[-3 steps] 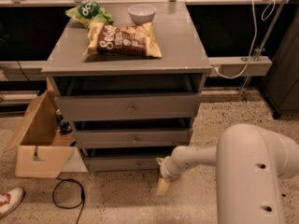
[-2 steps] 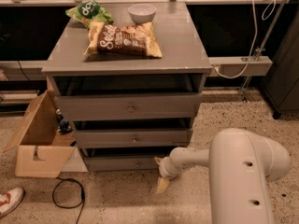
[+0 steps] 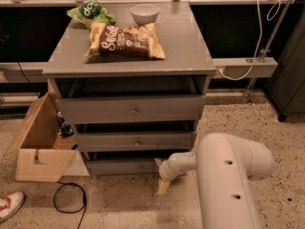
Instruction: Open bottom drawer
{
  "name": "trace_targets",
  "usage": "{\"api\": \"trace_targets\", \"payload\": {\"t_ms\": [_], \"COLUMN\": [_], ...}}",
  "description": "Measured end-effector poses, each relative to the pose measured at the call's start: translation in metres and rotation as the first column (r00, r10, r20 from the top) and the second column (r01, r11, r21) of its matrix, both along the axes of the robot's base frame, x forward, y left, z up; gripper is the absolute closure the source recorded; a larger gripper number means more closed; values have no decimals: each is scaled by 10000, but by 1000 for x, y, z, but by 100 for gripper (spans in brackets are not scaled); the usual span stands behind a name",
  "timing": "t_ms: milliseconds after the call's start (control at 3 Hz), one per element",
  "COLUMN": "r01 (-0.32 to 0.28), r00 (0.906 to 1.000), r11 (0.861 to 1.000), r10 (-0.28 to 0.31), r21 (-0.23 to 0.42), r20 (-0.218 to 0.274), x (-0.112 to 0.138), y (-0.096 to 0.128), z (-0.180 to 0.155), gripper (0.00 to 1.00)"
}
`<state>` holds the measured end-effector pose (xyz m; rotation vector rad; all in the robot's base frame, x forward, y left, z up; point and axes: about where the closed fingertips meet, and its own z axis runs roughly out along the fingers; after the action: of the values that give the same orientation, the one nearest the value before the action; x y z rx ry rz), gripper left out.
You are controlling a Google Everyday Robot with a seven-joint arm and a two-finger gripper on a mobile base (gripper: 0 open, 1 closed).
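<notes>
- Bottom drawer (image 3: 116, 167): lowest and slimmest of three grey fronts, just above the floor; small round knob at centre.
- Gripper (image 3: 163, 186): low over the floor, right of and below the knob; open.
- Surface (image 3: 190, 46) above: brown snack bag (image 3: 125, 39), green snack bag (image 3: 90, 12), white bowl (image 3: 144, 13).
- Cardboard box (image 3: 40, 149): on the floor, left.

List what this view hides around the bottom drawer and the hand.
Camera view:
- Bottom drawer: right end hidden behind the arm.
- Hand, low beside that end: whether it touches the drawer cannot be told from this angle.
- Blue item in the cardboard box: too small to identify.
- Shoe: cut off by the left edge.
</notes>
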<state>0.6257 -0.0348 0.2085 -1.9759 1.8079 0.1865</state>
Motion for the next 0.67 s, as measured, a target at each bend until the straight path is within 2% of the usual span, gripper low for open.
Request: {"api": "trace_targets", "payload": {"t_ms": [333, 667], "r01": [-178, -204], "r00": [9980, 9952], "r11": [9993, 9978], "r10": [197, 263], "r21": [-322, -632], "r20": [597, 942], "x": [20, 36], "y": [11, 22], "z": [-14, -25], "gripper": [0, 0]}}
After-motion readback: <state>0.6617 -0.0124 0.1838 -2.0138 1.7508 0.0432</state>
